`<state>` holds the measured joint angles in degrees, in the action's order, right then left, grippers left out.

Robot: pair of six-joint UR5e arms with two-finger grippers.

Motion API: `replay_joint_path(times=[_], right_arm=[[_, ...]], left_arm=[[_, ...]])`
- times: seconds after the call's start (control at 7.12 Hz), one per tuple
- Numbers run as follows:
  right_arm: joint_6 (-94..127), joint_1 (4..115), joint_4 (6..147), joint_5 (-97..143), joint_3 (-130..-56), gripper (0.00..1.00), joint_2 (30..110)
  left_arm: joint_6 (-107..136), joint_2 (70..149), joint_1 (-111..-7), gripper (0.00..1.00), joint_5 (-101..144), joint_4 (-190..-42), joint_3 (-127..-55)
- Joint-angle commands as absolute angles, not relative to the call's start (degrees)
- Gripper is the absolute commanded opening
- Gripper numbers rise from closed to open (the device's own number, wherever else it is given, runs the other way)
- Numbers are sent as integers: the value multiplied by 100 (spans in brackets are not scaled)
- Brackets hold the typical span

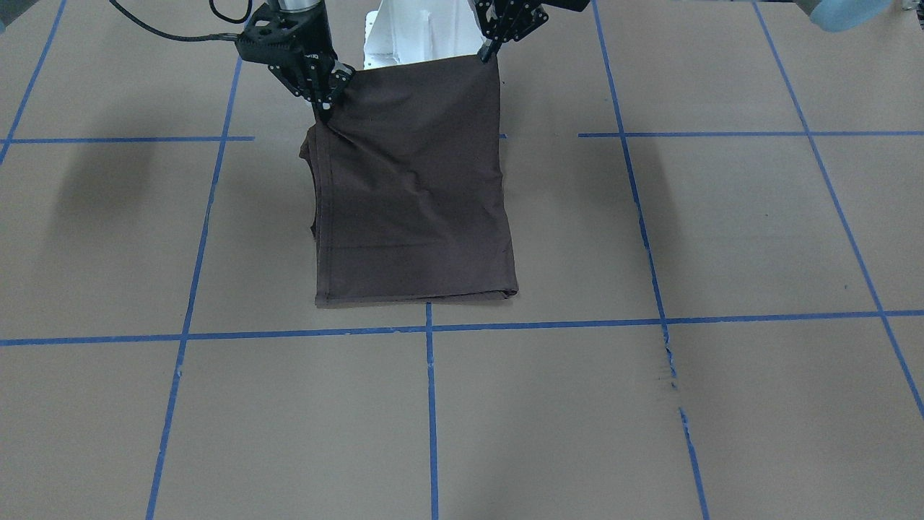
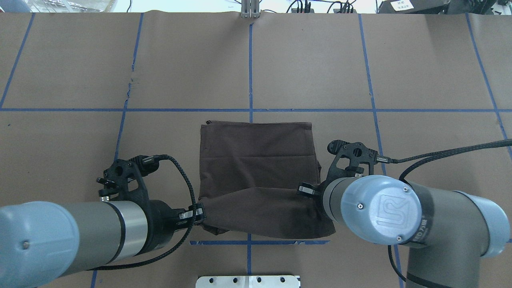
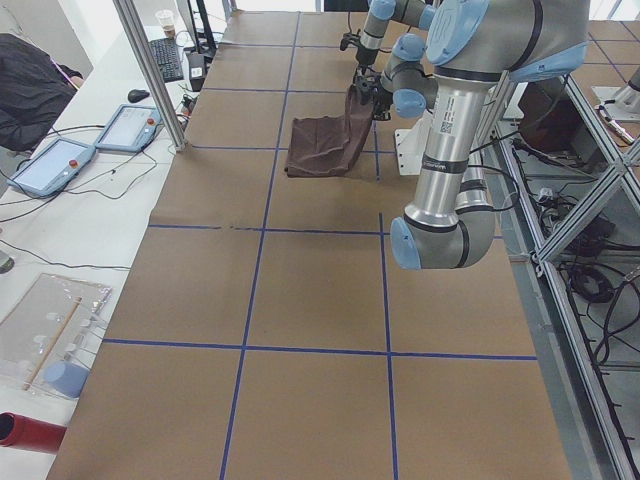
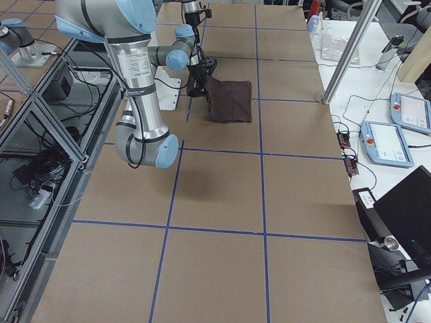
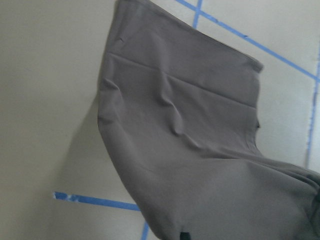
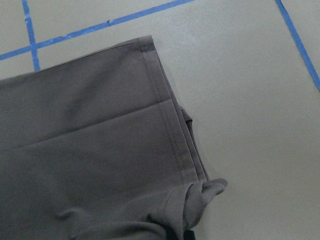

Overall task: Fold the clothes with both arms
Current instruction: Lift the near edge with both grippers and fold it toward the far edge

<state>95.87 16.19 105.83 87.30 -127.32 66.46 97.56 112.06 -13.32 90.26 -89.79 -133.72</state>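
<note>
The shirt lies folded mid-table, its far hem flat just short of a tape line. Its near edge is lifted, with my left gripper pinched on the left corner and my right gripper clamped on the right one, where the cloth bunches. To fold well, I judge I should carry both corners away level and taut and land them square on the far hem; the table gives me wide room far, left and right, but my pedestal sits close behind.
</note>
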Motion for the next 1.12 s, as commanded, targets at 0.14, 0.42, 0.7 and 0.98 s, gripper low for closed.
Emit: replay_joint_path(times=[0.14, 0.42, 0.7, 0.98], right_arm=[[9353, 2204, 9663, 8701, -11544, 0, 6469], [9211, 2539, 9082, 8710, -10753, 0, 6295], [9202, 2575, 8869, 8710, -10153, 0, 5995], [9193, 2601, 8807, 8710, -10037, 0, 5994]], left_arm=[[9160, 11759, -1941, 0, 9053, -9157, -12299], [8852, 11856, -2397, 0, 9088, -9937, -11343], [8579, 12014, -2680, 0, 9088, -10317, -10603], [8578, 12294, -2689, 0, 9079, -10415, -10049]])
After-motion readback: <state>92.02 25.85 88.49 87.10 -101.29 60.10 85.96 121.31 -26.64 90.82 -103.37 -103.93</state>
